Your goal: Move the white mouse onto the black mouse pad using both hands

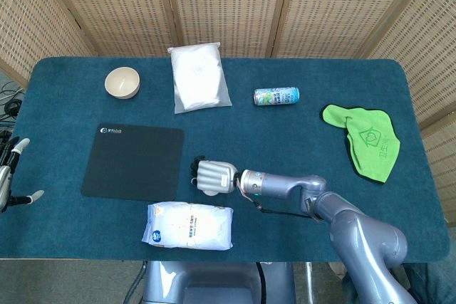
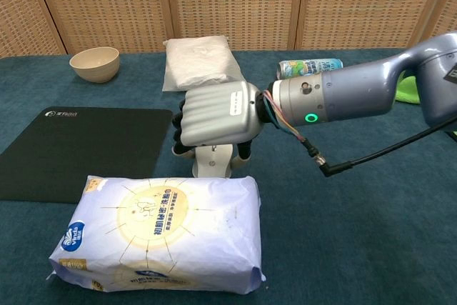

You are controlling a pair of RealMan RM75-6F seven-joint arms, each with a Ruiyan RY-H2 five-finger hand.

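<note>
Now the right hand (image 2: pixel 216 114) is gripping the white mouse (image 2: pixel 213 161), fingers curled over its top and sides, so that only the lower part of the mouse is showing beneath the palm in the chest view. From the head view the right hand (image 1: pixel 214 176) is covering the mouse almost wholly, and whether the mouse is resting on the cloth or hanging just above it I cannot tell. Hand and mouse are sitting just beside the right edge of the black mouse pad (image 1: pixel 132 161) — not on it — and just behind the packet of tissues (image 2: pixel 158 233). That packet is lying flat near the front edge of the table (image 1: pixel 299 204); it is carrying a blue "Vinda" mark at one corner and lines of Chinese print too small to read. The pad is showing a small white logo at its far left corner, unreadable.

Over at the left edge of the head view, the left hand (image 1: pixel 10 179) is hovering off the table's side, fingers spread and holding nothing.

Farther back, a clear bag with a soft white pack in it is lying between a cream bowl (image 1: pixel 122 82) and a drink can (image 1: pixel 276 96) tipped on its side, its label blurred. Toward the right, a green cloth (image 1: pixel 367 139) is lying well apart from the hand — it is bearing a house-shaped emblem and some characters I cannot make out.
</note>
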